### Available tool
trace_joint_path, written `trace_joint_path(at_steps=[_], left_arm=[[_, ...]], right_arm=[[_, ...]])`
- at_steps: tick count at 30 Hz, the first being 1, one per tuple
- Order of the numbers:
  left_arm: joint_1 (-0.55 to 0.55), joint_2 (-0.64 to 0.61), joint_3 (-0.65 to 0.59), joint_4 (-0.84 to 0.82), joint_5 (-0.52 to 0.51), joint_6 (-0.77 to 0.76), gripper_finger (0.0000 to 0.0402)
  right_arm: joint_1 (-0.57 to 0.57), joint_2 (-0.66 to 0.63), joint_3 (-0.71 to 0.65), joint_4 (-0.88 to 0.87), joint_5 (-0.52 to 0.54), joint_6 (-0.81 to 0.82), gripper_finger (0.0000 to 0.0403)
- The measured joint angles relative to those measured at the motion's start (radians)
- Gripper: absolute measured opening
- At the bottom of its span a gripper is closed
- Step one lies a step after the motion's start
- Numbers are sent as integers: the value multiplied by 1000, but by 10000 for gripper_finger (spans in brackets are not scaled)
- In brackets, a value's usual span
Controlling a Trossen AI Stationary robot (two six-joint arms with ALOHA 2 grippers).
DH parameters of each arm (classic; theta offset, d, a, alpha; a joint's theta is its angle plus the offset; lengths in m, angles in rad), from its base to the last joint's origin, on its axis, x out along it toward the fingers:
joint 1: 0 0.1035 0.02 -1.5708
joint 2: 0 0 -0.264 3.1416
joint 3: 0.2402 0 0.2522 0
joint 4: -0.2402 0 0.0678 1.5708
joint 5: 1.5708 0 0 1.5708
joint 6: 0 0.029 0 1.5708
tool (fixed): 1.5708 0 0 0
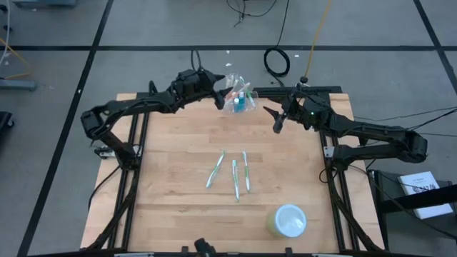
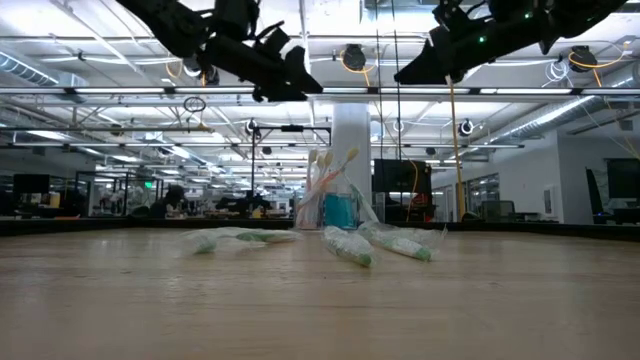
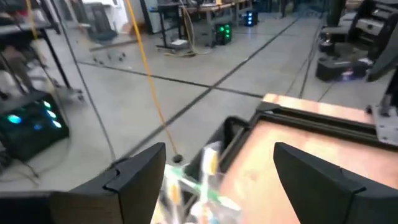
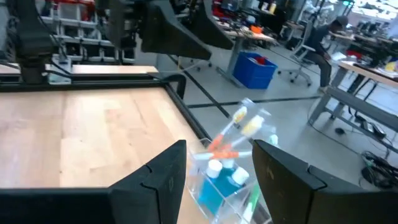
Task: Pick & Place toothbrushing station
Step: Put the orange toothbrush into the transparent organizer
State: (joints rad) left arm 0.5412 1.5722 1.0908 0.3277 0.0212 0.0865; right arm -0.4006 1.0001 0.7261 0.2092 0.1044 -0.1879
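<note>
The toothbrushing station (image 1: 238,98), a clear plastic holder with upright toothbrushes and blue white-capped items inside, stands on its base at the middle of the table's far edge (image 2: 336,208). My left gripper (image 1: 220,93) hangs open just left of it and above it. In the left wrist view the brush heads (image 3: 210,163) show below the gap between its fingers (image 3: 217,155). My right gripper (image 1: 277,123) hovers open to the station's right, raised off the table. Its wrist view shows the station (image 4: 225,180) beyond the parted fingers (image 4: 217,149).
Three wrapped toothbrushes (image 1: 234,175) lie side by side in the middle of the wooden table (image 1: 171,185). A pale white-lidded round tub (image 1: 288,220) stands near the front right. Black frame rails (image 1: 133,164) run along the table's left and right sides.
</note>
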Motion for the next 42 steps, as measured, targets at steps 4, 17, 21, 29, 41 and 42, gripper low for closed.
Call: trace_joint_path(at_steps=[4, 17, 21, 29, 41, 42], left_arm=[[-22, 85, 56, -28, -19, 28, 286], [-61, 475, 579, -461, -231, 133, 255], [-60, 505, 605, -459, -234, 142, 253], [-57, 504, 606, -451, -234, 141, 253], [-44, 534, 608, -454, -224, 141, 252], [-42, 536, 607, -461, -224, 142, 252]], right_arm=[[-12, -1, 0, 13, -2, 0, 176], [-12, -27, -1, 24, -1, 12, 176], [-11, -27, -1, 26, -2, 12, 176], [-11, -27, -1, 26, -2, 9, 176], [-10, -27, -1, 26, -2, 8, 176], [-10, -27, -1, 26, -2, 8, 176]])
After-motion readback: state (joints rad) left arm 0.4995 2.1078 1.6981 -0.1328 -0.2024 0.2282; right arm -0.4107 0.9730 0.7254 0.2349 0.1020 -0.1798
